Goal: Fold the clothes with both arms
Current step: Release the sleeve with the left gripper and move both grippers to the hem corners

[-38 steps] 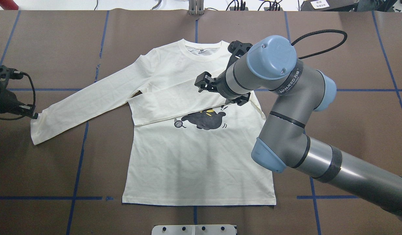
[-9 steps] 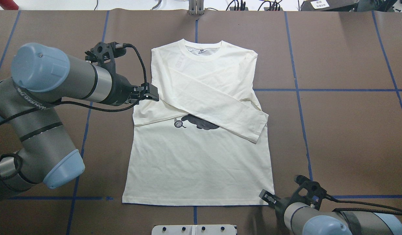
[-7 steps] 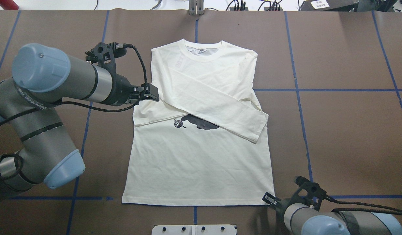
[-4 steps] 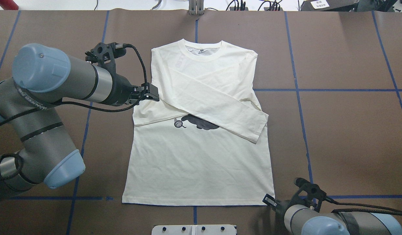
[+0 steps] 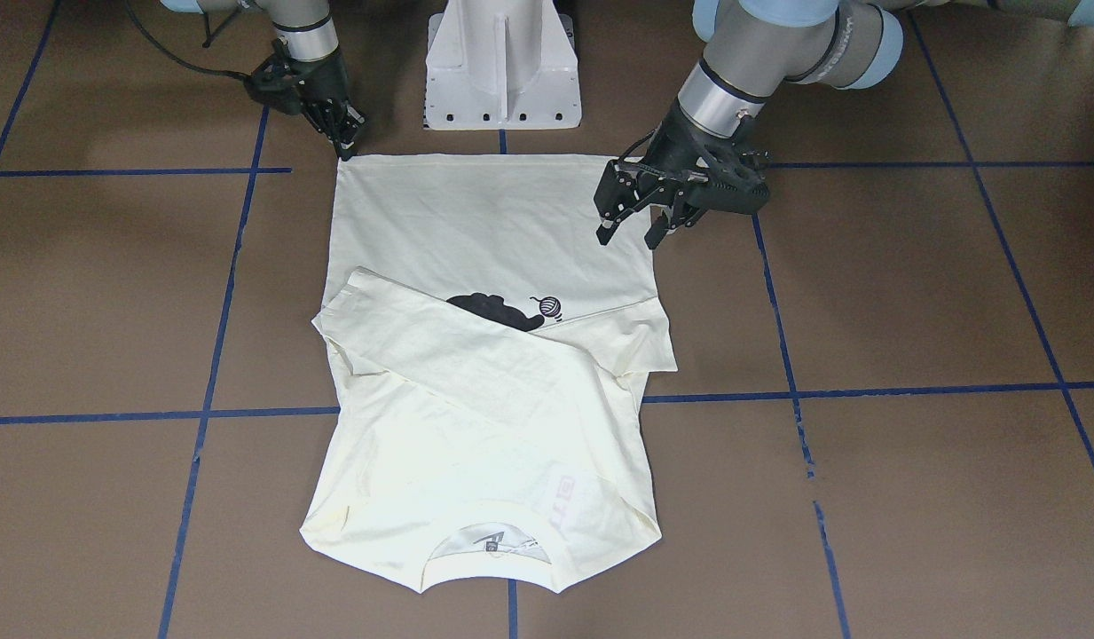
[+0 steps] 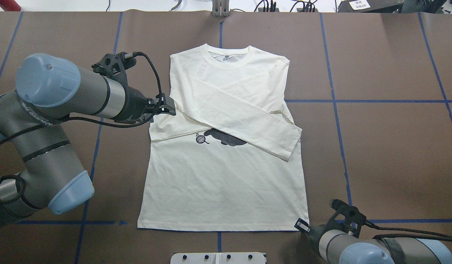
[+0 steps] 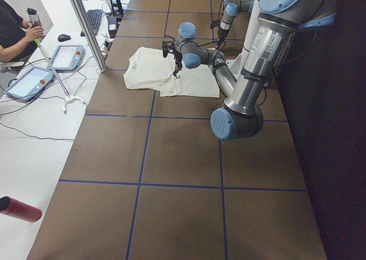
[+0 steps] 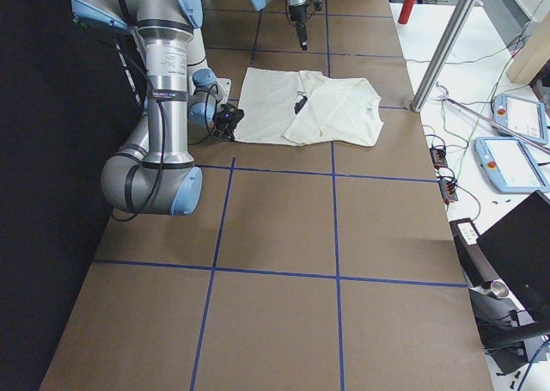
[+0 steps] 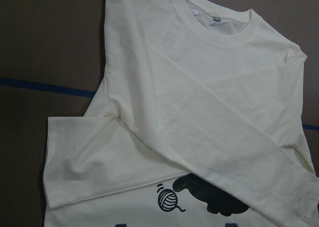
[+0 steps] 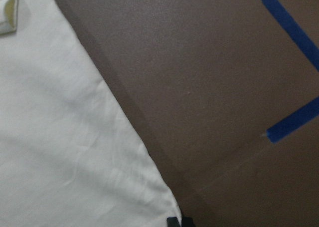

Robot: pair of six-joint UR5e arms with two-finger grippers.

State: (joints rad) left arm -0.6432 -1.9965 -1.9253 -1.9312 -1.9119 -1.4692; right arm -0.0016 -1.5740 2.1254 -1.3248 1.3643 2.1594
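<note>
The clothes are one cream-white long-sleeved shirt (image 6: 226,183) lying flat with its collar (image 6: 227,58) at the far side. Both sleeves are crossed over the chest and half cover the black cat print (image 6: 226,138). My left gripper (image 6: 169,106) hovers open and empty over the shirt's left edge at sleeve height; it also appears as the gripper on the right in the front view. My right gripper (image 6: 301,224) sits low at the near right hem corner (image 10: 167,204). Only small dark tips show there, and it is closed.
The white pedestal (image 5: 502,62) stands just on the near side of the hem. Blue tape lines (image 6: 376,101) cross the brown table. In the left side view a person (image 7: 14,31) sits at a desk with tablets, and a red bottle (image 7: 20,208) lies off the table.
Since five seconds ago the long sleeve has been folded across the chest and the right arm has gone to the hem corner. In the last second the left gripper drifted slightly left.
</note>
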